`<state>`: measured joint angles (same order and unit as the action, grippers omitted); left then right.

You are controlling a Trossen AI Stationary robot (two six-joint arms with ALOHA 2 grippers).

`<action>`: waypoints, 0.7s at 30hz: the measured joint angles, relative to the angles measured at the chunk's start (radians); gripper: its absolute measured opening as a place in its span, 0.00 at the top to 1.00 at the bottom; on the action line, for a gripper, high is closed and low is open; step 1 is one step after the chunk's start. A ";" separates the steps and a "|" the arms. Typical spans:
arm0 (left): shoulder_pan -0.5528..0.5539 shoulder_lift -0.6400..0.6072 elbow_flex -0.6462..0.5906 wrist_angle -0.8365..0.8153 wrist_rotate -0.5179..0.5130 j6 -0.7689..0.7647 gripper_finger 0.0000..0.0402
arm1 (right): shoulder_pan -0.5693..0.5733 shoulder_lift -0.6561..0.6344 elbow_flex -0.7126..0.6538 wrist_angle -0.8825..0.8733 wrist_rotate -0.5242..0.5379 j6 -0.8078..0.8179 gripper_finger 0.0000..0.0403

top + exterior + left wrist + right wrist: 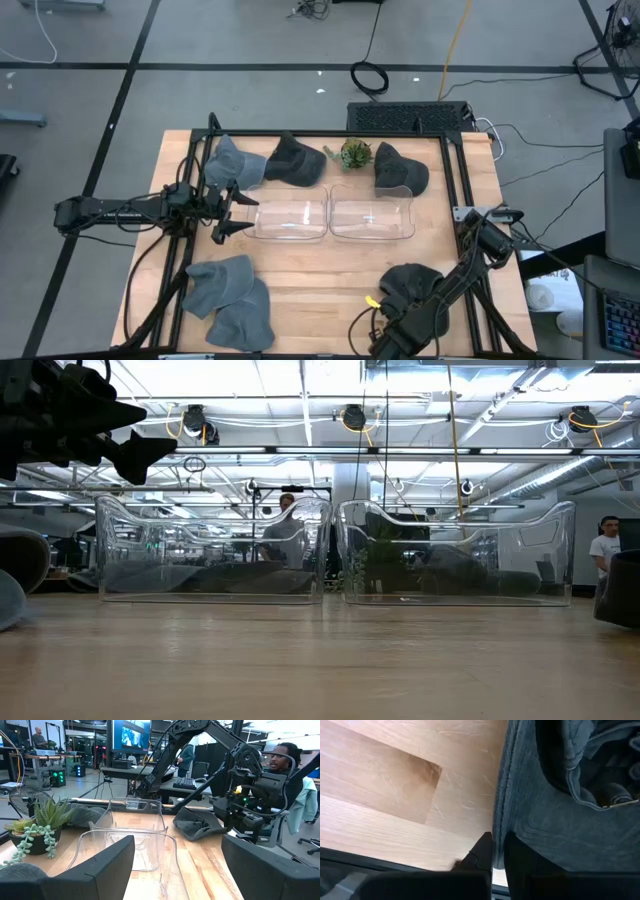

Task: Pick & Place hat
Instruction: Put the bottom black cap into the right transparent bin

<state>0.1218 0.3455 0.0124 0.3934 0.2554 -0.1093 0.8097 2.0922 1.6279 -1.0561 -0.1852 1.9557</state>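
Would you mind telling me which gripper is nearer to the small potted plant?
Left. The left gripper hovers open beside the left clear bin, fairly close to the potted plant at the table's far edge. The right gripper is down at the near edge, over a dark hat.

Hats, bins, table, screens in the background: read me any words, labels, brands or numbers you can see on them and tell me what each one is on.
No text can be read in any view.
The hats, e.g. the dark hat, and the clear bins show no label.
The big screen in the left wrist view shows a picture only; any writing is too blurred to read.
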 joint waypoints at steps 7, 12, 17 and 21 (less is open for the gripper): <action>0.000 0.000 0.000 0.000 0.000 0.000 0.24 | -0.002 -0.038 0.017 -0.084 0.001 -0.038 1.00; 0.000 0.000 0.000 0.000 0.000 0.000 0.24 | -0.018 -0.095 0.067 -0.210 0.062 -0.106 1.00; 0.000 0.000 0.000 0.000 0.000 0.000 0.24 | -0.039 -0.172 0.073 -0.302 0.095 -0.167 1.00; 0.000 0.000 0.000 0.000 0.000 0.000 0.24 | -0.053 -0.231 0.073 -0.358 0.109 -0.236 1.00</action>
<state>0.1219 0.3457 0.0124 0.3934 0.2558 -0.1093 0.7563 1.8613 1.7012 -1.4138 -0.0757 1.7195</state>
